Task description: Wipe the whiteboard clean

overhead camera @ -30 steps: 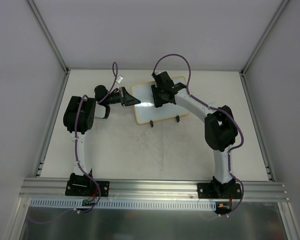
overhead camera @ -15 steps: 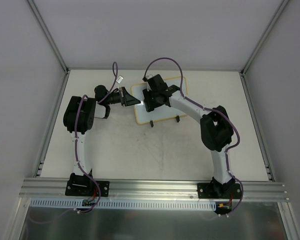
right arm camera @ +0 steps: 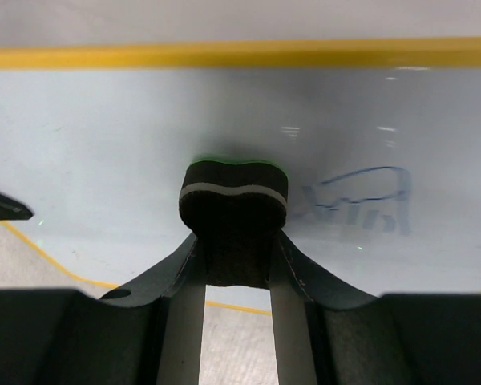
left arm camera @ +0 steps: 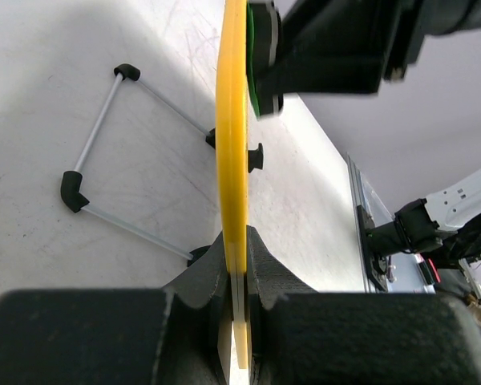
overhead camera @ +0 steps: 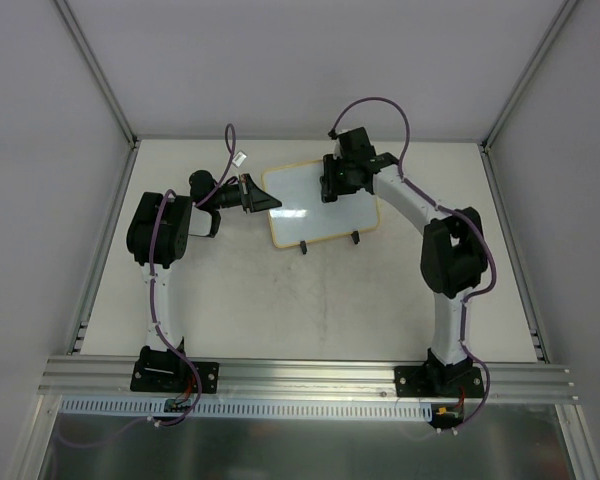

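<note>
The whiteboard (overhead camera: 315,205), glossy white with a pale yellow frame and two black feet, stands tilted at the back middle of the table. My left gripper (overhead camera: 252,195) is shut on its left edge; in the left wrist view the yellow frame (left arm camera: 232,160) runs edge-on between the jaws. My right gripper (overhead camera: 337,187) is shut on a small black bone-shaped eraser (right arm camera: 234,196) and presses it on the board's upper right part. Blue scribbles (right arm camera: 361,200) show on the board (right arm camera: 104,136) just right of the eraser.
A thin white wire stand with black corner pieces (left arm camera: 104,168) lies on the table behind the board. Metal rails run along the table's left (overhead camera: 105,240) and right (overhead camera: 510,240) sides. White walls close the back.
My right gripper with the eraser swept left from the middle of the board, then moved right to the upper right part. The left gripper and the board have not moved.
</note>
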`<state>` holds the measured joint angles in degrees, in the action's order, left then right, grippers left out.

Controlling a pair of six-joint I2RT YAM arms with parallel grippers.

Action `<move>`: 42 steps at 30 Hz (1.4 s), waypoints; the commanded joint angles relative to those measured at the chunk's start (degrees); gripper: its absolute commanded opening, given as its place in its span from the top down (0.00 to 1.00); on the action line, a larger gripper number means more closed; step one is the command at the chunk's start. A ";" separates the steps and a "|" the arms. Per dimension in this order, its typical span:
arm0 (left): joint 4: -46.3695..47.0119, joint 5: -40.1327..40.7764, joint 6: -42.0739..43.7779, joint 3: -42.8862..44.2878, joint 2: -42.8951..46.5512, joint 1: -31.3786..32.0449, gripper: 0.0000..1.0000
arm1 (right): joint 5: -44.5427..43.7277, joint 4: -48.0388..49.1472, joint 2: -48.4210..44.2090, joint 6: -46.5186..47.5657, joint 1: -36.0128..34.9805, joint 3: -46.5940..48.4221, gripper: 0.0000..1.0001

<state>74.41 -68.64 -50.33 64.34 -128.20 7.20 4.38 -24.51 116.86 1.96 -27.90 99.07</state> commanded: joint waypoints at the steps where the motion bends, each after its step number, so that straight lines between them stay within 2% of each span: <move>1: 5.13 -5.36 4.45 -0.79 2.34 1.32 1.00 | -6.93 2.10 -1.54 0.68 6.19 -0.36 1.00; 15: 5.04 -5.45 4.36 -0.70 2.34 1.41 1.00 | -9.22 2.10 -2.60 -0.81 12.87 -5.46 1.00; 26: 3.64 -5.36 5.93 -0.97 2.78 1.67 1.00 | -7.11 0.96 -1.55 -0.46 12.69 0.23 1.00; 29: 3.11 -5.36 6.12 -0.88 2.87 1.68 1.00 | -6.40 0.52 -0.84 -0.29 12.17 1.83 1.00; 33: 3.20 -5.45 6.20 -0.97 3.04 1.76 1.00 | -9.12 0.25 -0.32 1.99 8.58 3.58 1.00; 42: 3.20 -5.45 6.29 -1.05 3.13 1.76 1.00 | -7.90 -2.12 4.25 3.23 1.11 9.04 1.00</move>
<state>74.26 -68.66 -50.02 63.81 -127.68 7.42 -4.51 -28.58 118.28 4.27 -22.90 105.47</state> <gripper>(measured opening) 0.041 0.350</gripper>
